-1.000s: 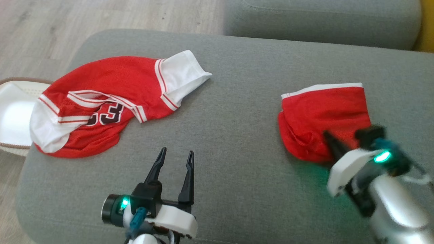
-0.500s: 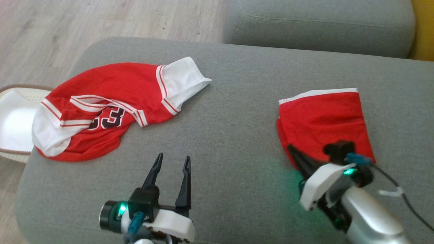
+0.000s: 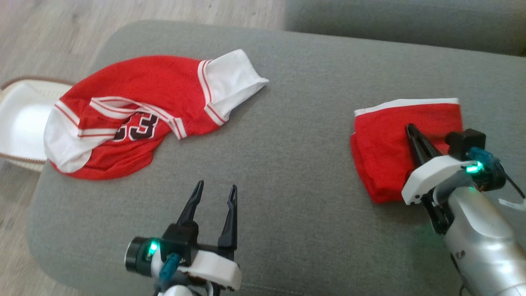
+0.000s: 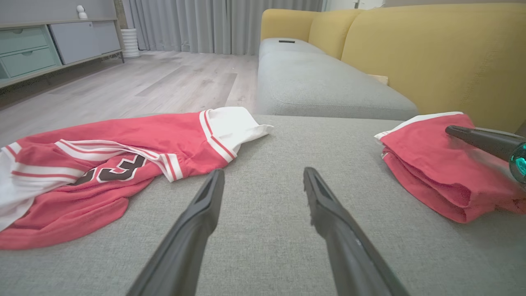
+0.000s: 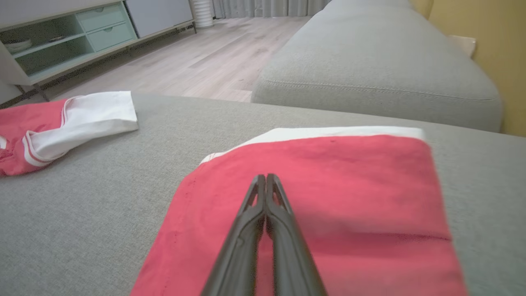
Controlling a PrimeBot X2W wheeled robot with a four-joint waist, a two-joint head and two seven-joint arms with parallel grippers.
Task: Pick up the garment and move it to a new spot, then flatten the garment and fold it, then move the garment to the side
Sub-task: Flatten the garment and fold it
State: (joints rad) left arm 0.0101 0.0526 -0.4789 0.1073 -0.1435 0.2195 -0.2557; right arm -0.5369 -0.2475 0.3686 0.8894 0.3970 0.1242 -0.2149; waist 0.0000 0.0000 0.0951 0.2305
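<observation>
A folded red garment (image 3: 382, 139) with a white band lies at the right of the grey cushion (image 3: 287, 197); it also shows in the left wrist view (image 4: 419, 144) and the right wrist view (image 5: 328, 176). My right gripper (image 3: 409, 127) is shut, empty, its tips (image 5: 266, 177) over the middle of the garment's top; whether they touch it I cannot tell. A crumpled red and white jersey (image 3: 144, 94) lies at the left (image 4: 123, 135). My left gripper (image 3: 216, 186) stands open over bare cushion between the two (image 4: 264, 172).
A white basket-like object (image 3: 20, 123) sits on the wooden floor off the cushion's left edge. A second grey cushion (image 3: 402, 20) lies beyond, with a yellow sofa back (image 4: 411, 49) to the right. A low cabinet (image 5: 61, 45) stands far off.
The head view has shifted. My shut right gripper has moved from the folded garment's near edge forward to over its middle. The left gripper stays open in place.
</observation>
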